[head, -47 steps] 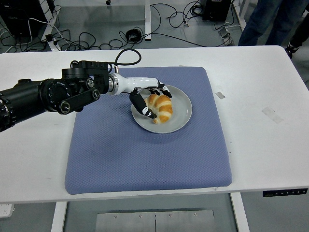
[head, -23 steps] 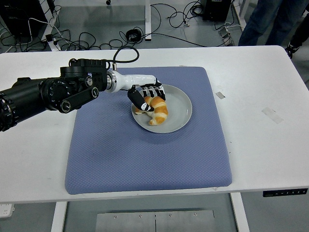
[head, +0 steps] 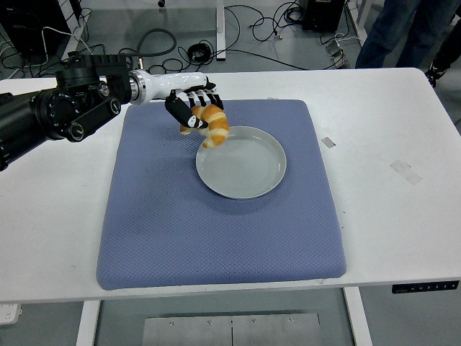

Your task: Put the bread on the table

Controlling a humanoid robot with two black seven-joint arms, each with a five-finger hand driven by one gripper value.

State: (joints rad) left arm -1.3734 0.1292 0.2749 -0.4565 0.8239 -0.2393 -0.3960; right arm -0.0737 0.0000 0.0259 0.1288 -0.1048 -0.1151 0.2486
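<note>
My left hand (head: 193, 109) is shut on a golden croissant (head: 211, 124) and holds it in the air above the far left rim of the grey plate (head: 245, 169). The plate sits bare in the middle of a blue mat (head: 216, 216) on the white table (head: 403, 216). The black left arm (head: 65, 112) reaches in from the left edge. The fingers wrap the upper part of the bread and its lower end hangs free. My right arm does not show.
Small pieces of tape (head: 328, 142) lie on the table right of the mat. Cables (head: 144, 61) trail on the floor behind the table. A person's legs (head: 403, 32) stand at the top right.
The left hand closed on the croissant, lifted it off the plate and carried it up and to the left. The plate now lies bare.
</note>
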